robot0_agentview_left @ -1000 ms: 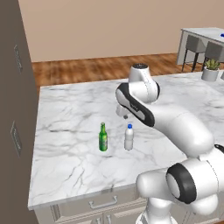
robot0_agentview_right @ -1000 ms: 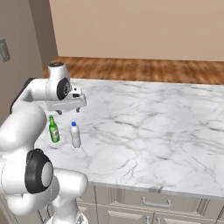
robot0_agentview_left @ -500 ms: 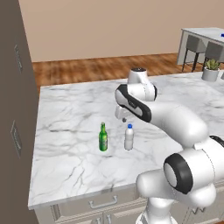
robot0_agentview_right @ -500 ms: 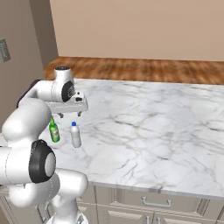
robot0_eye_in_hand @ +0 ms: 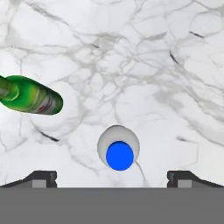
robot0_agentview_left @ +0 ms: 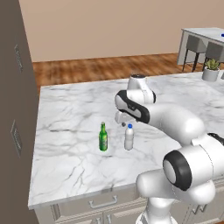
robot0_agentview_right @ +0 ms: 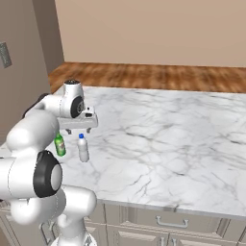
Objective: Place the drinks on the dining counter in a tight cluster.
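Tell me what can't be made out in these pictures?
- Slim green glass bottle: neck top cut off by the hand view's left edge; in the right base view the white arm hides its upper part.
- Clear bottle with blue cap: label unreadable, seen from above.
- Fingers: mostly cut off below.

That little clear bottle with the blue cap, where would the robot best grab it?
Probably from straight above, closing on the neck or upper body just under the blue cap. The clear bottle stands upright on the marble counter, and the open gripper hangs over it with a finger on each side. The green bottle stands beside it, apart, so staying high likely avoids it.
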